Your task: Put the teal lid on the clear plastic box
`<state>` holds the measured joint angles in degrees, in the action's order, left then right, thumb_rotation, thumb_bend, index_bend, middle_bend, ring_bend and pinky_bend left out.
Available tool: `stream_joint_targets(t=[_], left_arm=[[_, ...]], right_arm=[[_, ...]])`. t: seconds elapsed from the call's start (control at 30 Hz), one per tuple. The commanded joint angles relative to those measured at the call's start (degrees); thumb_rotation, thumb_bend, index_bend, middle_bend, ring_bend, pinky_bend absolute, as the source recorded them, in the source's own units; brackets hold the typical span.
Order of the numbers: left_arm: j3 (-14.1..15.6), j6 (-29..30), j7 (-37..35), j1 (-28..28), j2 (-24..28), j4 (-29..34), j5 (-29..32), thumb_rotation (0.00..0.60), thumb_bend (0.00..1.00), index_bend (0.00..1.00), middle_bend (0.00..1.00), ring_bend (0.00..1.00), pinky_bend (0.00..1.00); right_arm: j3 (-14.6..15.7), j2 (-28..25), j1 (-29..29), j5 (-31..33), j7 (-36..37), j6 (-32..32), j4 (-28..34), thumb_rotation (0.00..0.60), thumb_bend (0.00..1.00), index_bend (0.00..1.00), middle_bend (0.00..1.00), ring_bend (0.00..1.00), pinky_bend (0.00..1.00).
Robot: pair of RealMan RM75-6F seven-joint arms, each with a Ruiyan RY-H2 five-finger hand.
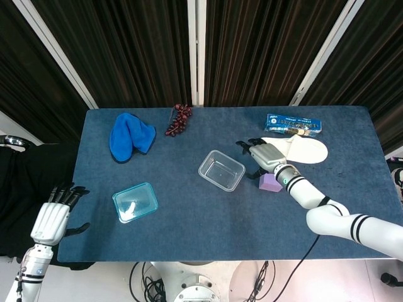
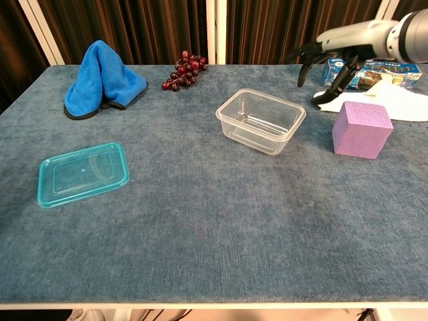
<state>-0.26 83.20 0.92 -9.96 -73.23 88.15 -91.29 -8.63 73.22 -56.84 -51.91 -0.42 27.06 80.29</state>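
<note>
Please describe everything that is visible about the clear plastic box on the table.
The clear plastic box is a shallow rectangular tub with rounded corners and a thin rim, made of see-through plastic. It stands upright and open near the middle of the blue table, turned at an angle to the table's edges. It looks empty. Nothing touches it: the right hand hangs apart from it, open, the purple cube stands off to one side, and the teal lid lies flat well away on the other side.

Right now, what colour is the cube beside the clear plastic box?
Light purple; the cube shows best in the chest view, right of the clear plastic box.
</note>
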Motion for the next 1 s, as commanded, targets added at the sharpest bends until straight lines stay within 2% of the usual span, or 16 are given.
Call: stream_joint_targets(t=[0.03,0.33,0.53,0.63,0.73,0.83,0.9,1.0], left_arm=[[-0.1,0.0,0.1,0.0,0.1,0.3,0.1,0.6,0.0,0.24,0.2,0.08,0.07],[-0.2,-0.1,1.2,0.0,0.4,0.9,0.6,0.6,0.0,0.24,0.2,0.08,0.07],[-0.3,0.1,1.5,0.3,0.3,1.1,1.2,0.6,0.0,0.24,0.2,0.08,0.07],[-0.3,0.2,1.6,0.3,0.3,1.2,0.9,0.6,0.0,0.24,0.2,0.08,0.07],[-0.2,0.6,1.4,0.4,0.3,1.0,0.7,0.6,0.0,0.24,0.2,0.08,0.07],[-0.4,0.3,0.9,0.2,0.2,0.6,0.9,0.6,0.0,0.24,0.2,0.08,0.07],[-0.4,-0.1,0.7,-0.2,0.2,0.3,0.6,0.6,0.0,0.24,0.2,0.08,0.07],[-0.4,-1.1,0.7,-1.1,0.4,0.3,-0.1,0.6,0.0,0.24,0.2,0.08,0.07]], right_arm=[[-1.9,2.1,-0.9,-1.6,4.5,-4.7,-2.6,0.6,0.21,0.0,0.23,0.0,0.0],[-7.6,5.9,-3.0,-7.9,12.4,-12.9,-6.6,0.6,0.21,0.0,0.23,0.0,0.0],[-9.4,7.8,-3.6,-11.4,14.6,-14.5,-6.8,0.6,0.21,0.0,0.23,0.0,0.0],[-10.1,7.2,-2.2,-14.1,15.2,-12.8,-5.0,0.6,0.2,0.0,0.23,0.0,0.0],[-8.5,5.0,1.2,-19.3,12.7,-5.8,-2.3,0.6,0.16,0.0,0.19,0.0,0.0],[-4.9,2.6,5.5,-24.0,7.4,2.7,0.9,0.6,0.12,0.0,0.06,0.0,0.0],[-2.3,1.4,8.1,-25.5,3.1,7.2,2.7,0.6,0.1,0.0,0.01,0.0,0.0],[-0.4,1.5,10.8,-24.7,-2.5,12.3,3.9,0.6,0.07,0.0,0.0,0.0,0.0]])
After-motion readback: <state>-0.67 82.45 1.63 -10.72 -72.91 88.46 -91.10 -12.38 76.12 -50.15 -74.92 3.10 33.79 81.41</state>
